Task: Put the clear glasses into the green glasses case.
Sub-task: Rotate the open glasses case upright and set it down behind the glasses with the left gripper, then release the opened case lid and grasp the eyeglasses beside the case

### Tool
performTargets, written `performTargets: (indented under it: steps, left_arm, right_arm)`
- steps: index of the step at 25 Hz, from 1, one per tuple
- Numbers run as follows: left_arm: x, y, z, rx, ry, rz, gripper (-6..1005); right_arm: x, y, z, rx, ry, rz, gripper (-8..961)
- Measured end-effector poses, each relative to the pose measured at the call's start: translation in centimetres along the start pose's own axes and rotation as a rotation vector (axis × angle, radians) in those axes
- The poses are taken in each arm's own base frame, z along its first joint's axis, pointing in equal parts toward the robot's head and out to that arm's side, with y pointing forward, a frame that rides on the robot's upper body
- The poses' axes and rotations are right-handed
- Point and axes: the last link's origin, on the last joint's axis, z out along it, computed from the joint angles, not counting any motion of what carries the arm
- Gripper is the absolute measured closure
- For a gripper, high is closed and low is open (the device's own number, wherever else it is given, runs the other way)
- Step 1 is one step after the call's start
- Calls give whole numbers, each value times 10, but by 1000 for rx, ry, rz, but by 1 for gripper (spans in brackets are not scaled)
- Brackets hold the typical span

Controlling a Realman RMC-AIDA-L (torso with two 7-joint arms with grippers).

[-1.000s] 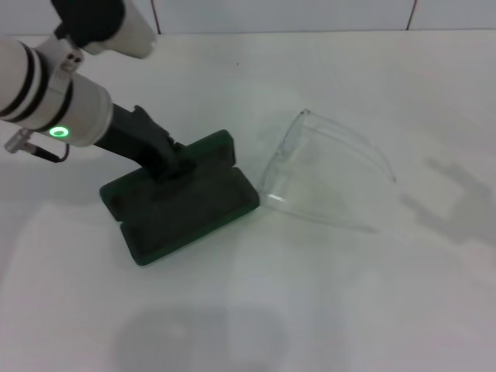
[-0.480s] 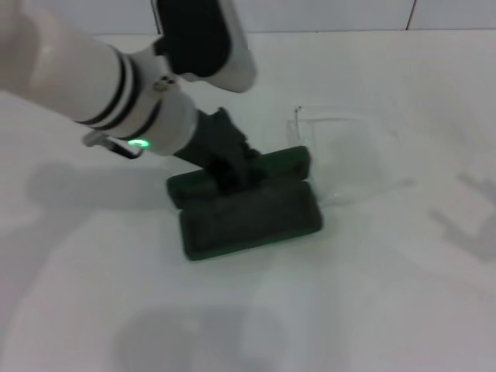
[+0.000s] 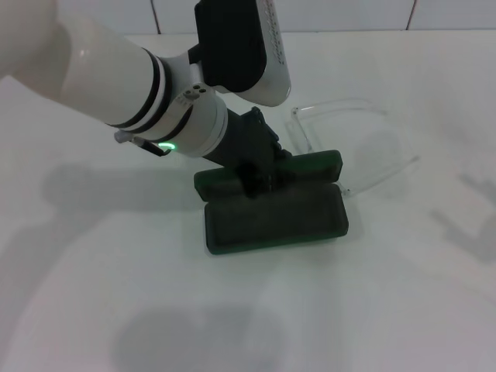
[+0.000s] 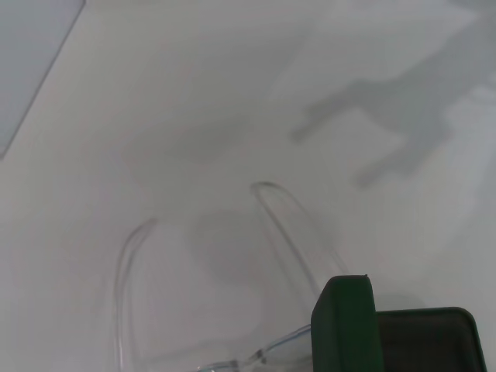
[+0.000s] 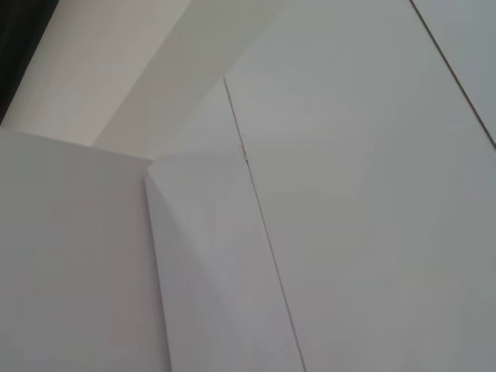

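Currently the step in hand looks like positioning the green glasses case (image 3: 273, 205) next to the clear glasses (image 3: 353, 143), with the glasses not yet picked up or loaded. The case lies open on the white worktop (image 3: 403, 294): its tray faces up nearer the robot, and the lid stands along the far edge. The glasses rest on the worktop just beyond and to the right of the lid, touching or nearly touching it; the temple arms run away from the case, and in the left wrist view they curve off from the lid corner (image 4: 345, 325). The left gripper (image 3: 260, 172) sits at the case's hinge line near the lid's left half, and its dark fingers appear clamped on the lid edge, though the exact contact is partly hidden by the wrist. The left arm comes in from the upper left, forearm sloping down and to the right, wrist pitched steeply towards the case. The right gripper is not in the head view; its wrist camera shows only pale wall panels, so that arm is judged parked off to the side. Next move, by my reading: let go of the lid without tipping it shut, then take the glasses by the frame and lay them folded or flat into the tray.
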Motion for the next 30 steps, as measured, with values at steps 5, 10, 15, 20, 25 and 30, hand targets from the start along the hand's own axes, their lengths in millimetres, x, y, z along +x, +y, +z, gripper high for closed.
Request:
performTargets:
  steps: [5,10,15,20,25,30]
  left_arm:
    - [-2,-4,8,1,-9,37,791]
    - [-3,-2,14,-13,-20,69,791]
    - [3,6,22,-18,-23,129,784]
    - [5,9,26,-19,-26,165,747]
    - [4,8,26,-6,-30,169,711]
    - [5,6,26,6,-24,170,674]
  right_arm:
    - [1,-1,-1,9,2,-6,145]
    - [1,-1,-1,10,2,-6,148]
    - [1,0,-2,15,4,-5,151]
    - [1,0,-3,18,5,-5,153]
    - [1,1,-5,22,6,-5,156]
    - [1,2,-7,28,5,-6,158]
